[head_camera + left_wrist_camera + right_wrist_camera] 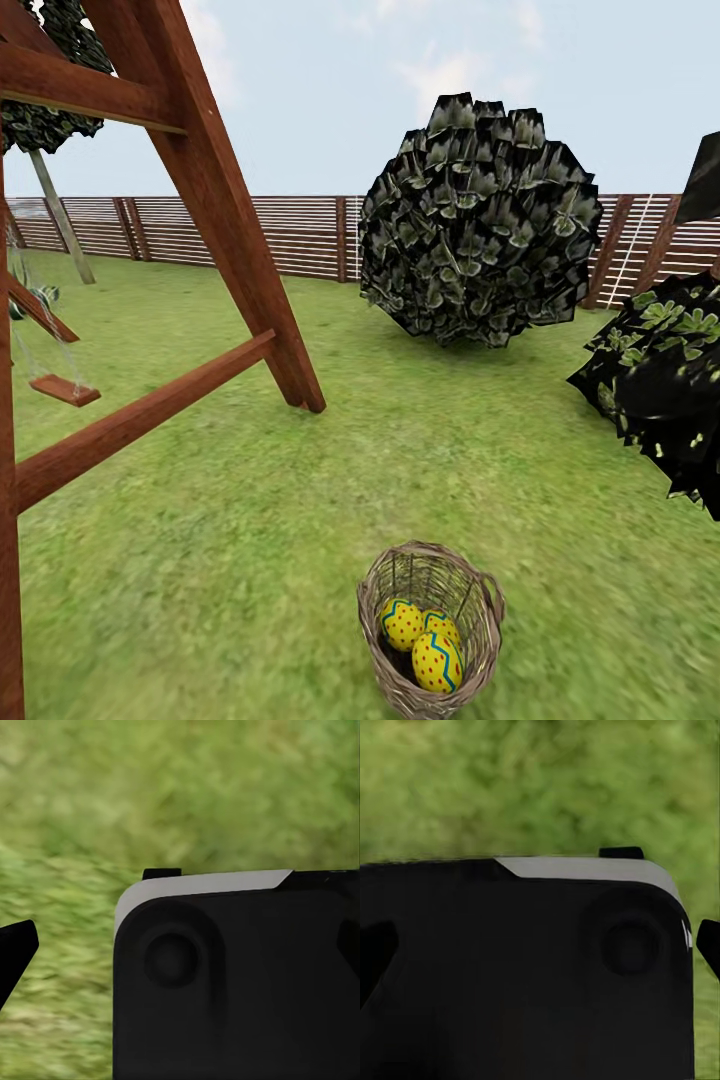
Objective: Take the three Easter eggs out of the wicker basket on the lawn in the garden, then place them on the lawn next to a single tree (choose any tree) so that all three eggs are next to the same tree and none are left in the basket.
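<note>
Head view: the lawn [300,480] runs back to the slatted fence [300,235], a wooden swing frame [210,220] at my left. The wicker basket [432,628] stands upright on the grass, holding the Easter eggs [425,640]. Wrist views show dark housing above grass; I cannot tell either claw's state.

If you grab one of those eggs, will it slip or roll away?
Probably both. The Easter eggs look smooth and rounded, so they may slip from a grip. Set on the flat-looking lawn, one would likely not roll far; the wicker basket holds them for now.
</note>
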